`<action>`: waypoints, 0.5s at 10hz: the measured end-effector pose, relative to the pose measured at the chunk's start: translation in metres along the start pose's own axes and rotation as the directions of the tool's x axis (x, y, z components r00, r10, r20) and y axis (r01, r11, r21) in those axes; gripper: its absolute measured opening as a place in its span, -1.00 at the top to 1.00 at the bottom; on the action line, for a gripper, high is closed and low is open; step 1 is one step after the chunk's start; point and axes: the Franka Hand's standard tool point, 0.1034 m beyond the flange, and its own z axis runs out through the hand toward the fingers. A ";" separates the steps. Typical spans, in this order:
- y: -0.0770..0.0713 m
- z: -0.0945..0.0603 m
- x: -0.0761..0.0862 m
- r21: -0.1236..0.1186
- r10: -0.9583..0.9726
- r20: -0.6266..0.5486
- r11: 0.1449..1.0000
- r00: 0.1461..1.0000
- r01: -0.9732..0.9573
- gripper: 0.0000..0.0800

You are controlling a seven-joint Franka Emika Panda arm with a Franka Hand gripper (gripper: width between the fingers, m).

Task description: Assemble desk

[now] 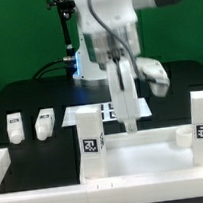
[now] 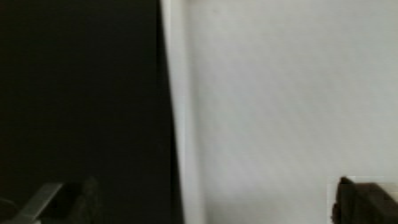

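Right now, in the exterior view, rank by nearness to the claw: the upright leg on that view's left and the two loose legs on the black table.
1. Upright leg, just to the exterior view's left of the claw.
2. Inner loose leg, farther left.
3. Outer loose leg, by the left edge.

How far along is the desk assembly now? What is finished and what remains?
Looks done: a first leg and a second leg stand upright on the tabletop, apparently mounted. In hand: nothing; the pincer hangs open. Left: two loose legs lie on the black table.
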 end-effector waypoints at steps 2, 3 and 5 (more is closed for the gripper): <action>-0.004 0.021 -0.008 0.062 -0.001 -0.042 0.998 0.999 0.004 -0.62; -0.001 0.028 -0.019 0.063 -0.010 -0.053 0.998 0.999 0.014 -0.62; -0.001 0.029 -0.020 0.062 -0.015 -0.053 0.998 0.998 0.018 -0.62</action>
